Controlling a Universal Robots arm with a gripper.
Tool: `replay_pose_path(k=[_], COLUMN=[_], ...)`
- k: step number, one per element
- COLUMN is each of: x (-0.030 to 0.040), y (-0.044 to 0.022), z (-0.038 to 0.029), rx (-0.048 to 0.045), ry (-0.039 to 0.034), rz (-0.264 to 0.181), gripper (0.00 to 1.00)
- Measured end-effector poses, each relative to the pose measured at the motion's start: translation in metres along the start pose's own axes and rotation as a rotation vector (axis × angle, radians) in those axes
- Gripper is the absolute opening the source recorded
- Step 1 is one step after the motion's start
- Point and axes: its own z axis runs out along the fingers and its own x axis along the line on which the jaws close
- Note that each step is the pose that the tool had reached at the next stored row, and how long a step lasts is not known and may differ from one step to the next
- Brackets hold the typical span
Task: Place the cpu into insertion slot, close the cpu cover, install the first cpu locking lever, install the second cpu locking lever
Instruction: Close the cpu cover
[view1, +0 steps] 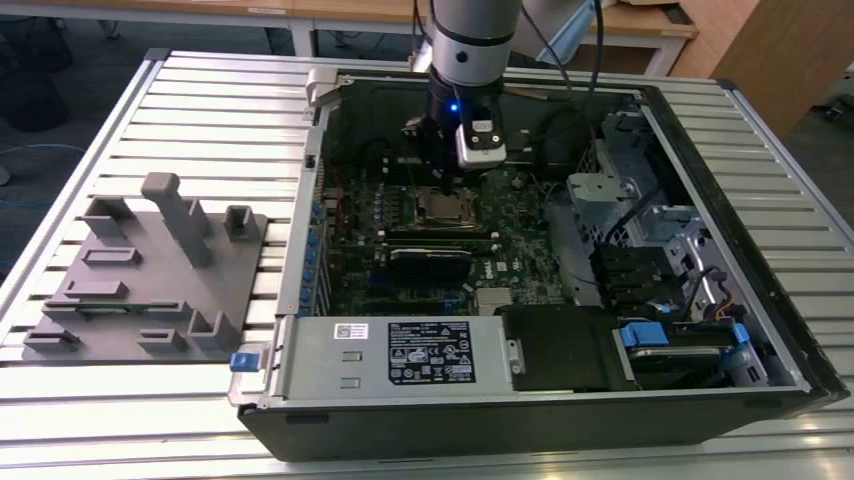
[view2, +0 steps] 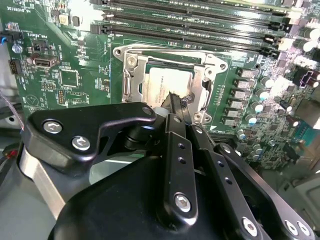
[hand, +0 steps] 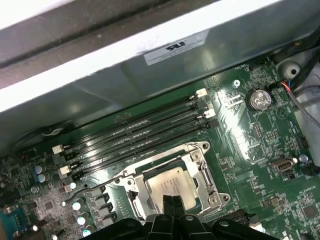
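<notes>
The cpu (hand: 172, 185) lies flat in the insertion slot (hand: 131, 196) on the green motherboard, its pale metal top showing through the window of the cpu cover (hand: 200, 170), which lies down around it. In both wrist views my gripper (hand: 173, 204) is shut, its two black fingers pressed together with nothing between them, their tips over the near edge of the cpu (view2: 167, 80). A thin metal locking lever (hand: 92, 191) runs out from one side of the socket. In the exterior view the gripper (view1: 441, 186) hangs just above the cpu (view1: 445, 207) inside the open computer case.
Several long black memory slots (hand: 135, 132) run beside the socket. The case wall (hand: 100, 85) rises just past them. A drive cage (view1: 627, 190) and power supply (view1: 400, 350) fill the case at the exterior view's right and front. A grey fixture block (view1: 147, 270) stands on the table's left.
</notes>
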Motion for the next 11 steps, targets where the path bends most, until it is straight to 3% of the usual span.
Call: replay_pose_path(k=[11], x=[-0.0001], y=[0.0000], z=[0.0059], rx=[0.0000], ry=[-0.0019], rz=[-0.191], gripper=[0.11])
